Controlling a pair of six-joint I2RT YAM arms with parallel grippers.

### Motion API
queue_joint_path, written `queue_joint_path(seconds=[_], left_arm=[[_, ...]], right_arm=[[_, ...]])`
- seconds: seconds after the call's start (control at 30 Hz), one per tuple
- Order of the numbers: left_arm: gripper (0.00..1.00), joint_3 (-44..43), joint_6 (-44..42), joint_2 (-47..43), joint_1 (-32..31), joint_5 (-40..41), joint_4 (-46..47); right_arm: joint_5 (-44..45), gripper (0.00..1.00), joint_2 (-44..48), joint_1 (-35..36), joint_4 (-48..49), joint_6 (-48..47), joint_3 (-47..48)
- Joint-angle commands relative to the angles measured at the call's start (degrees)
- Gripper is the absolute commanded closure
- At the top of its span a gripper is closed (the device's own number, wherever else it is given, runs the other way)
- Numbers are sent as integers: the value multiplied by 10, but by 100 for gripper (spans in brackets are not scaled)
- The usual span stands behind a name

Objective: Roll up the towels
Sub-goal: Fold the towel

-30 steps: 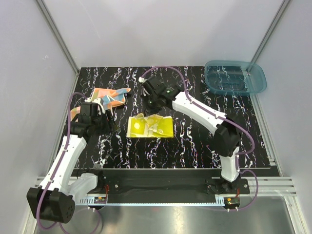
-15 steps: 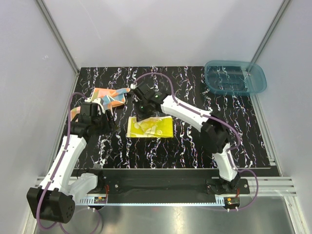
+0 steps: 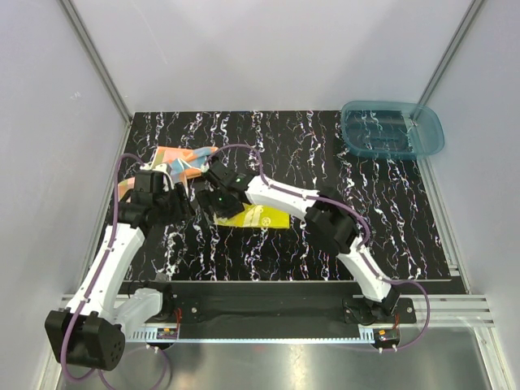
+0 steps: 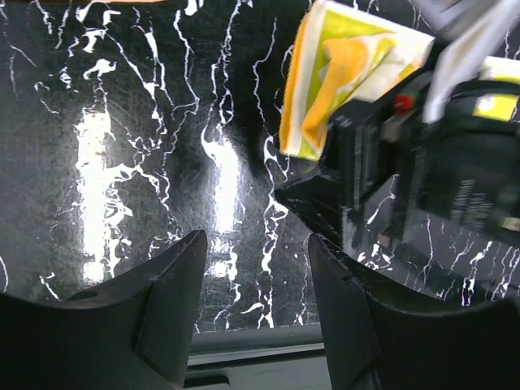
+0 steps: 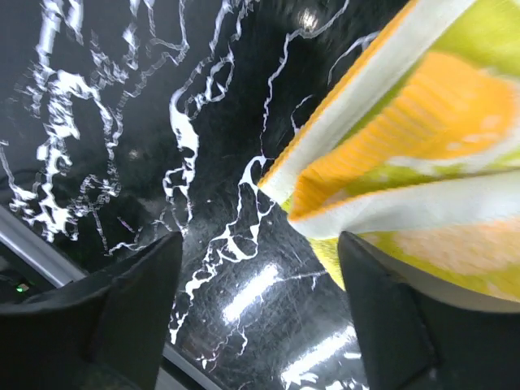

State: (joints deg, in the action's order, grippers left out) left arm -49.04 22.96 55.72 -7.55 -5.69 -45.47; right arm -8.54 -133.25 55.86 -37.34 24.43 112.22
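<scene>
The yellow towel [image 3: 262, 217] lies folded over on the black marbled table, left of centre. My right gripper [image 3: 214, 203] hangs low over its left end, open. In the right wrist view the towel's folded edge [image 5: 422, 154] sits just past the right finger [image 5: 390, 317], and only table shows between the jaws [image 5: 260, 248]. The orange towel [image 3: 184, 158] lies crumpled at the far left. My left gripper [image 3: 184, 201] hovers near it, half open and empty [image 4: 256, 272]. Its wrist view shows the yellow towel [image 4: 341, 61] and the right gripper's black body [image 4: 439, 171] just ahead.
A translucent teal bin [image 3: 393, 130] stands at the far right corner. The two grippers are close together at the yellow towel's left end. Grey walls enclose the table on three sides. The table's near edge [image 4: 244, 337] lies well clear of the left fingers.
My right gripper swept left and nearer across the yellow towel, folding it over, then opened and let go. The left arm has not moved.
</scene>
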Motion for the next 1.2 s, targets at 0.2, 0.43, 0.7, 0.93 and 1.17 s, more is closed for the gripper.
queue_joint_path(seconds=[0.2, 0.43, 0.7, 0.93, 1.17], left_arm=[[43, -17, 11, 18, 1, 61, 7], [46, -55, 27, 88, -7, -5, 33], [46, -182, 34, 269, -101, 55, 36], [47, -242, 44, 393, -138, 76, 53], [47, -246, 36, 444, -154, 110, 72]], right_arm=[[59, 0, 215, -22, -16, -32, -24], [62, 11, 344, -108, -19, 18, -233], [61, 19, 356, -188, -21, 17, -384], [46, 21, 290, -193, 22, 10, -393], [49, 23, 241, -193, 35, 12, -415]])
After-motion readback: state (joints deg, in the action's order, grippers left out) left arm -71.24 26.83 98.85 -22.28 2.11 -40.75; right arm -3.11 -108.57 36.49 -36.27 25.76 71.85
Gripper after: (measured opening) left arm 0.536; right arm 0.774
